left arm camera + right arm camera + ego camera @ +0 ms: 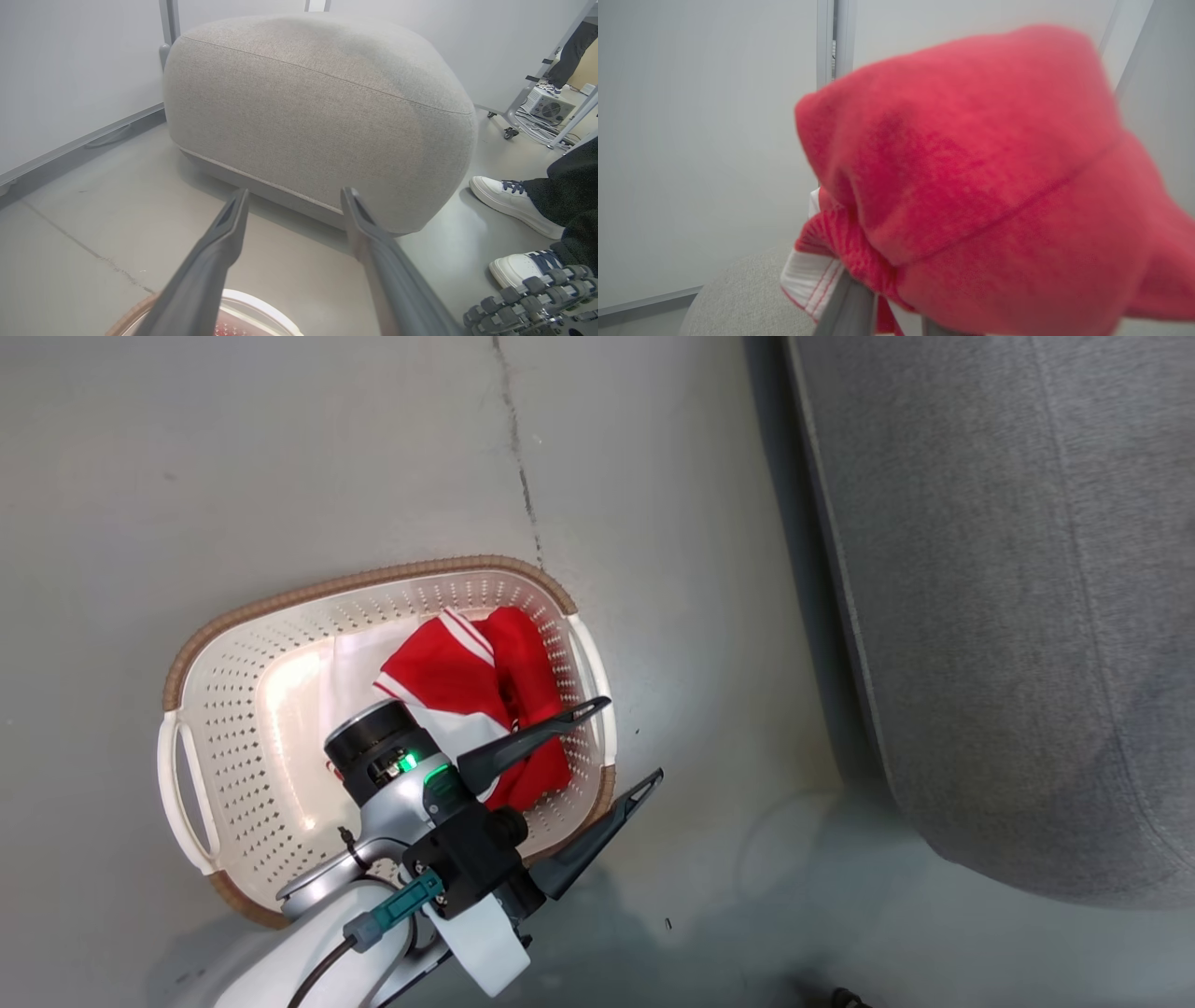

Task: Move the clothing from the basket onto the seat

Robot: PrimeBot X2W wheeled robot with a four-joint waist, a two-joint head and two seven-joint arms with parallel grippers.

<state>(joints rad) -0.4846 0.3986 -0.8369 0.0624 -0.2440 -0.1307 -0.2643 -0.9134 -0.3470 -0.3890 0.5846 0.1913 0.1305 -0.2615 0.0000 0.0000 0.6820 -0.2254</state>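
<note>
The cream-white basket [233, 728] with brown rim trim stands on the floor at the left of the head view. Red and white clothing [467, 677] lies in its right half. My left gripper [630, 739] hangs open over the basket's right rim, its fingers pointing toward the grey seat [1008, 597]. In the left wrist view the same gripper [294, 192] is empty and faces the seat [317, 112], with the basket rim [140, 312] just below. In the right wrist view my right gripper [887, 298] is shut on a red garment [971, 186] with a white striped cuff, which drapes over its fingers above the seat [738, 289].
A person's white sneakers [514, 205] and dark trouser legs stand right of the seat. A dark ribbed part [528, 298] lies at the lower right. Pale partition panels [70, 70] and a wheeled frame [509, 133] stand behind the seat. A crack [523, 476] runs across the grey floor.
</note>
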